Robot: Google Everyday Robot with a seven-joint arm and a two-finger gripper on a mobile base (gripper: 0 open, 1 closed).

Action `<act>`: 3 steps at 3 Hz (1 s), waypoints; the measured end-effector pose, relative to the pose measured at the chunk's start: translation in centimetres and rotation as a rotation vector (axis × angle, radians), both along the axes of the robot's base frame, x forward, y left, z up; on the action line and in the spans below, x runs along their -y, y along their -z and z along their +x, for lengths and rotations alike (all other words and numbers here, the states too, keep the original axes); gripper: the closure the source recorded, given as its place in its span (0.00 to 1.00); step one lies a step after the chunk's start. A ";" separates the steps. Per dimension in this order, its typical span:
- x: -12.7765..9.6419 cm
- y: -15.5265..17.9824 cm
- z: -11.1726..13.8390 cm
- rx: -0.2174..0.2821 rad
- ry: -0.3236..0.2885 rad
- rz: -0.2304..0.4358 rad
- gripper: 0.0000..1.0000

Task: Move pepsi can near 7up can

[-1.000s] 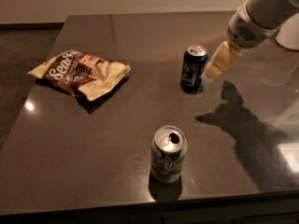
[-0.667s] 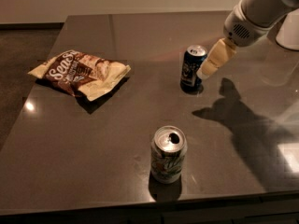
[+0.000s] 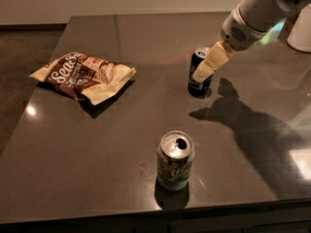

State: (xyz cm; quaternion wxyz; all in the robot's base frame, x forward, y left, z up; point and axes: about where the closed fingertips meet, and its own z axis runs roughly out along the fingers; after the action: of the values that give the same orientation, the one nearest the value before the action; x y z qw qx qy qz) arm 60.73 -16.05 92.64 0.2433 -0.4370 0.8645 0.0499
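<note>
The pepsi can, dark blue with a silver top, stands upright at the back right of the dark table. The 7up can, whitish with green markings and an opened top, stands upright near the table's front edge, well apart from the pepsi can. My gripper comes in from the upper right on the white arm. Its cream tip lies over the upper right side of the pepsi can and hides part of it. I cannot tell whether it touches the can.
A brown and cream snack bag lies at the left of the table. A white object stands at the far right edge. The arm's shadow falls across the table's right side.
My gripper has moved left and down toward the pepsi can and now overlaps it. Both cans and the snack bag have not moved.
</note>
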 end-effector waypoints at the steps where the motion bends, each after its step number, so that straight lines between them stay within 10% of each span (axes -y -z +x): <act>1: -1.2 0.7 0.1 -0.005 -0.021 0.021 0.00; 3: -2.3 1.2 1.4 -0.019 -0.047 0.031 0.42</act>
State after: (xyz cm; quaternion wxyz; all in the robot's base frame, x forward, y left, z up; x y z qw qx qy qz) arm 62.13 -13.76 91.43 0.2407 -0.4529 0.8554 0.0730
